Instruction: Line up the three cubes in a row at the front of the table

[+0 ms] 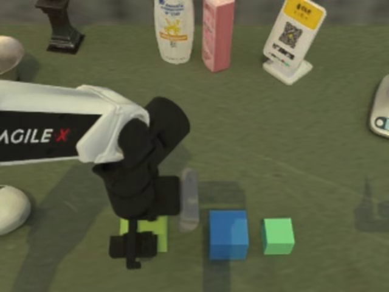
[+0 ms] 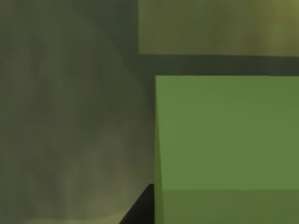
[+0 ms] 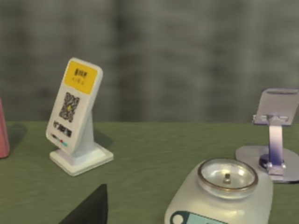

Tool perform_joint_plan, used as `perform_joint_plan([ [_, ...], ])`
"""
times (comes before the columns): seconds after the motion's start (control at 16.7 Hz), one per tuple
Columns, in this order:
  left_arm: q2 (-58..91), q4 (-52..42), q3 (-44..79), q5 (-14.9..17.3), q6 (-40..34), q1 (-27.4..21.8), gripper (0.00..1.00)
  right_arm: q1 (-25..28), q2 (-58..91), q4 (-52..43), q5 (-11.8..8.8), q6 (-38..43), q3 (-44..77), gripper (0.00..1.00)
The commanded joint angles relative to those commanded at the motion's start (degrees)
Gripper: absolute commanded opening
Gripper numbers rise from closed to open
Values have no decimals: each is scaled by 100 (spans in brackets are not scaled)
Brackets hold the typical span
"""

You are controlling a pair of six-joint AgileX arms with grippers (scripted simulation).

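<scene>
The large lime cube (image 1: 160, 235) rests on the table (image 1: 304, 152) near its front, left of centre, mostly covered by my left arm. My left gripper (image 1: 135, 246) reaches down over it and is shut on it. In the left wrist view the lime cube (image 2: 224, 149) fills the lower right of the picture, with one dark finger (image 2: 140, 212) flush against its side. The blue cube (image 1: 228, 235) stands just to its right. The small mint-green cube (image 1: 278, 236) comes after a narrow gap. All three are roughly level. My right arm is parked out of the top view; one finger (image 3: 88, 210) shows, set wide.
Along the back stand a dark figurine (image 1: 61, 27), a white lotion bottle (image 1: 174, 27), a tall pink box (image 1: 217, 33) and a QR-code sign (image 1: 292, 36). A kitchen scale (image 1: 382, 109) sits at the right edge, with a phone stand (image 3: 275, 135) beside it.
</scene>
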Motion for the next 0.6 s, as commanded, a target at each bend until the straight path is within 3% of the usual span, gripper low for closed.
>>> perform_joint_plan([
  [0.24, 0, 0, 0, 0, 0, 0, 98, 0, 0, 0, 0, 0, 0, 100],
  [0.6, 0, 0, 0, 0, 0, 0, 100, 0, 0, 0, 0, 0, 0, 100],
])
